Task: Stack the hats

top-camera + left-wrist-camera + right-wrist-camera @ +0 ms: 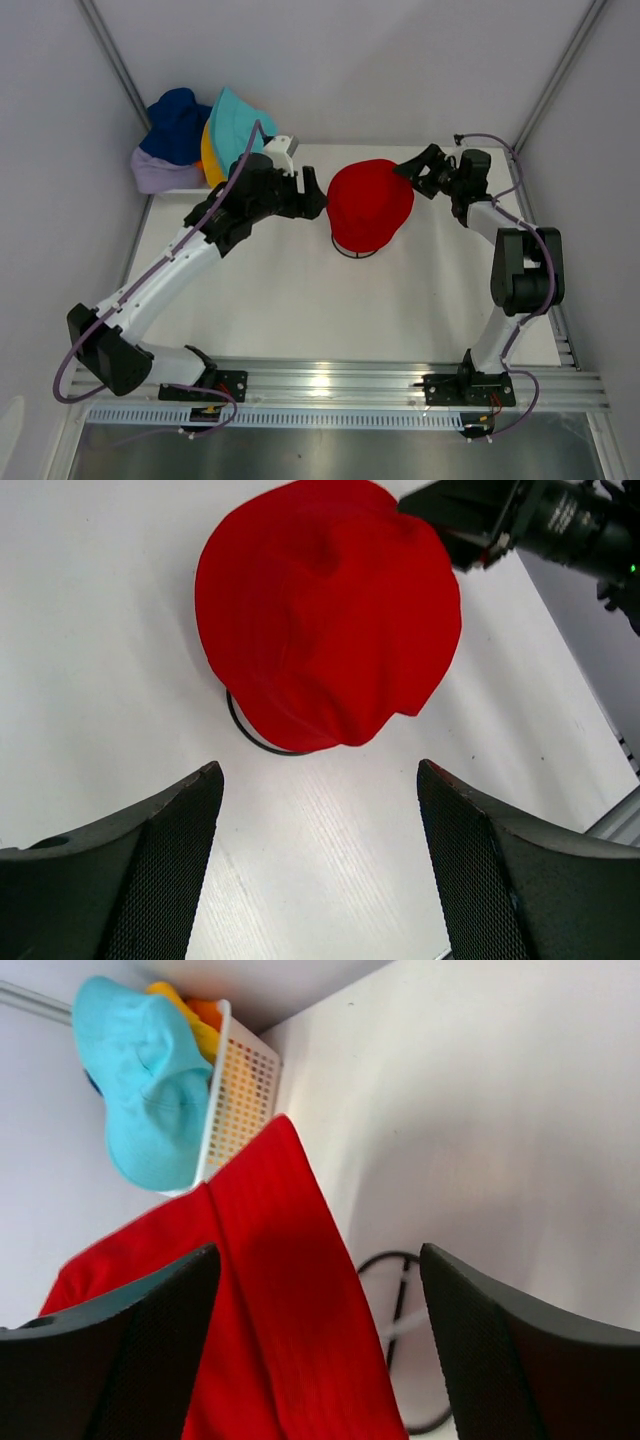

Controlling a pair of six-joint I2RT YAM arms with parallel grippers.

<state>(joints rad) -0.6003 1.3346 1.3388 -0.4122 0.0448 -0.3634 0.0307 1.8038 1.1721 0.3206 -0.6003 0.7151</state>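
Observation:
A red hat (371, 203) sits crown-up on a black wire frame (357, 250) in the middle of the table. My left gripper (318, 195) hovers just left of it, open, with only bare table between its fingers (320, 770). In its view the red hat (325, 610) lies ahead. My right gripper (408, 170) is at the hat's right rear edge, jaws wide apart (318, 1255). The hat's red brim (290, 1310) hangs between them, not pinched. Teal (238, 120), navy (175, 120), lavender (160, 172) and yellow (210, 155) hats are heaped at the back left.
A white lattice basket (240, 1100) in the back-left corner holds the heaped hats, the teal hat (150, 1080) draped over its rim. Grey walls close in on the left, back and right. The wire frame's base ring (400, 1340) rests on the white table (300, 300).

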